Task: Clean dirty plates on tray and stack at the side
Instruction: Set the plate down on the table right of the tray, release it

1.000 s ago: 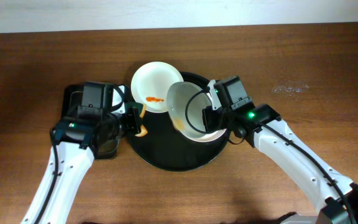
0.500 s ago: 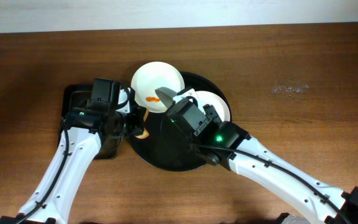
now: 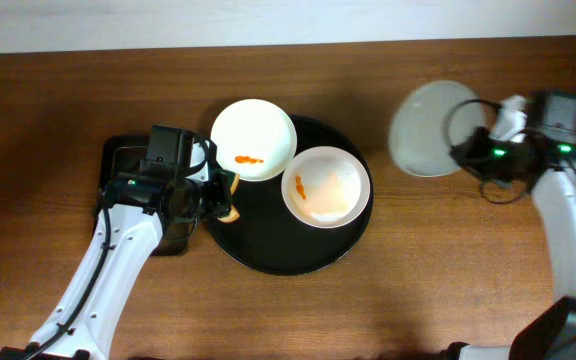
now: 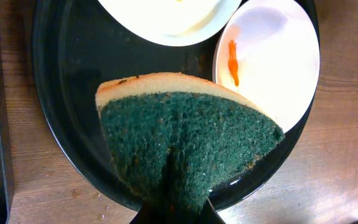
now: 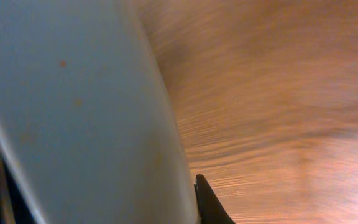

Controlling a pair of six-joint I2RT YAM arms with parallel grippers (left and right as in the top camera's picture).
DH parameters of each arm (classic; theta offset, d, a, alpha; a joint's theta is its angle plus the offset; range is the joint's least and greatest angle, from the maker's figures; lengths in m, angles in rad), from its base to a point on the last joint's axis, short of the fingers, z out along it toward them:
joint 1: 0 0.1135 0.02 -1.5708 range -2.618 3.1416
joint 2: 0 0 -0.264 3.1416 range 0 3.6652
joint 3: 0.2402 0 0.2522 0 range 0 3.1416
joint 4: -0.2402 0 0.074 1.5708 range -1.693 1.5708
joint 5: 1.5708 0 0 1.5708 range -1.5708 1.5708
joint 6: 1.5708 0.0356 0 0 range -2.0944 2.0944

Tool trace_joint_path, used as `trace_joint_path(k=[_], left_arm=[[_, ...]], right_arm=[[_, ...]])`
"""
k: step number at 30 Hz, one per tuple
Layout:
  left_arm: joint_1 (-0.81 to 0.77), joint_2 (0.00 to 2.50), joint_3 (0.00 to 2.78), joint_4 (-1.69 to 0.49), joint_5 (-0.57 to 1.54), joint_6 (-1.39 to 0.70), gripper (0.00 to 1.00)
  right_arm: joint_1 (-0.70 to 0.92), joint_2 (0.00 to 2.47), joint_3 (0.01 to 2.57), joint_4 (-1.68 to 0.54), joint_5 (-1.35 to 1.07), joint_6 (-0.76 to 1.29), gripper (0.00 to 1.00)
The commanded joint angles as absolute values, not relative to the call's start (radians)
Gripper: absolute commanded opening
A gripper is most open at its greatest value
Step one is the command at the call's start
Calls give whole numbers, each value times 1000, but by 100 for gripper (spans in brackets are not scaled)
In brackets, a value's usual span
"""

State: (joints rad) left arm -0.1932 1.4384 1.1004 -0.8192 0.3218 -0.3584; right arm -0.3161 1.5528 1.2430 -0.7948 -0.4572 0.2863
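left arm (image 3: pixel 103 265) and right arm (image 3: pixel 575 232) are showing white rounded link shells joined by black joint housings. green leds (image 3: pixel 131 183) are glowing on both black wrist blocks. thin black cables (image 3: pixel 457 125) are looping off the wrists. left gripper (image 3: pixel 220 196) and right gripper (image 3: pixel 465 152) are showing black fingers.

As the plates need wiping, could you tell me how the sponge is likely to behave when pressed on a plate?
The sponge looks soft: it creases where the left gripper pinches it, so it should flatten under pressure. Its green face looks coarse, so it probably drags rather than slides.
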Motion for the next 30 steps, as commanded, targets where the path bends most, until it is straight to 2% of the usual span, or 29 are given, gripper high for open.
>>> trace_joint_path(k=[1,5,7,10,11,13,14,15,16,19,22,24,26,27,29,30], left_arm=[[-189,1442,1102,-812,318,-342,0],[-189,1442,1102,-818,318,-342,0],[-191,1442,1102,-817,318,-342,0],[-194,1442,1102,-816,318,-342,0],[-193,1442,1102,-816,318,-342,0],[-194,1442,1102,-817,318,-342,0],[-193,1442,1102,-817,318,-342,0],[-193,1442,1102,-817,318,-342,0],[-193,1442,1102,-817,318,-342,0],[-193,1442,1102,-818,318,-342,0],[-194,1442,1102,-812,318,-342,0],[-193,1442,1102,-812,318,-342,0],[-193,1442,1102,-812,317,-342,0],[-193,1442,1102,-813,318,-342,0],[-193,1442,1102,-818,315,-342,0],[-193,1442,1102,-821,295,-342,0]], right_arm=[[-459,1687,1245,-859,-715,212,4],[-519,1810,1245,-886,-694,134,4],[-525,1822,1245,-881,-570,135,6],[-525,1826,1244,-875,-421,139,16],[-525,1826,1244,-875,-409,139,33],[-525,1826,1244,-879,-406,139,60],[-525,1826,1244,-886,-406,139,80],[-525,1826,1245,-891,-406,139,96],[-526,1826,1251,-905,-406,139,98],[-529,1825,1367,-1047,-353,139,98],[-490,1825,1554,-1220,-327,133,94],[-415,1824,1641,-1289,-324,103,92],[-268,1824,1672,-1304,-324,61,87],[-189,1825,1671,-1299,-324,59,82],[-33,1827,1660,-1270,-323,60,63],[76,1828,1644,-1240,-320,64,50]])
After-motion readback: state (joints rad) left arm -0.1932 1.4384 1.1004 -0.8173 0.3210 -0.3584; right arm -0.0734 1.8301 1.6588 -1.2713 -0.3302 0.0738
